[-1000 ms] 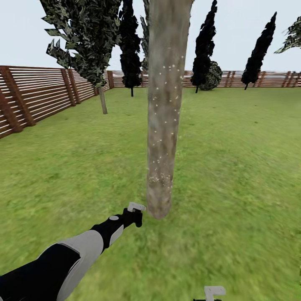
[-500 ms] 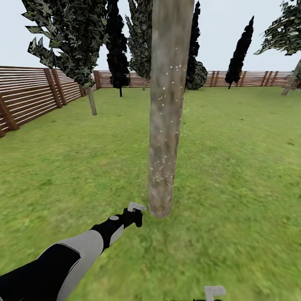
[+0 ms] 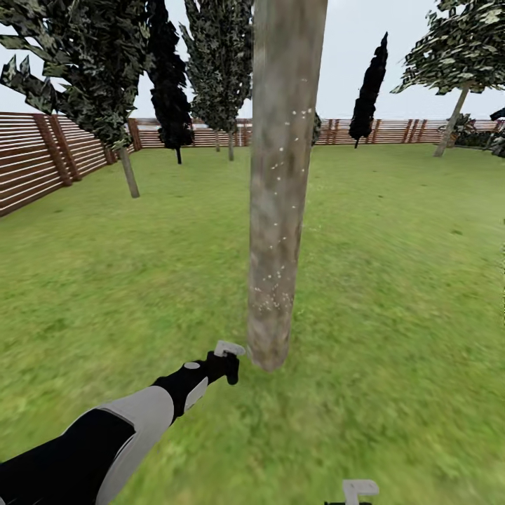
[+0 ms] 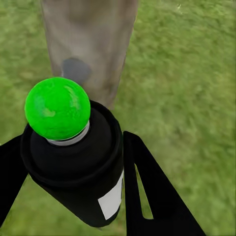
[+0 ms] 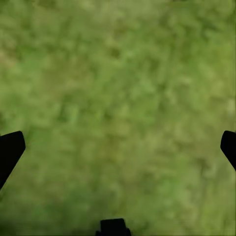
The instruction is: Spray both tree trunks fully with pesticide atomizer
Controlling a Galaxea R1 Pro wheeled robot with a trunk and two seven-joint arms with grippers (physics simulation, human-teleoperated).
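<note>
background fence and far trees shift sideways since the earlier frames, so the camera moves while the left hand point(image 4: 73, 196) holds the pesticide atomizer point(image 4: 73, 162) beside the speckled tree trunk point(image 3: 280, 189); right hand point(image 5: 118, 142) wide; advise sweeping spray upward over bare bark.

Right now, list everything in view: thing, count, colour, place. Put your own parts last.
tree trunk: one, grey-brown with white specks, straight ahead, close.
pesticide atomizer: one, black with a green cap and whitish label, between the left gripper's fingers, aimed at the trunk's base.
lawn: green, all around.
fence: brown slatted wood, along the left and far edges.
leafy trees: several, green, by the fence, left and far right.
cypress-like trees: two clear, near-black, far side.
left gripper: black, beside the trunk's base.
right gripper: black fingers wide apart, over bare grass.
</note>
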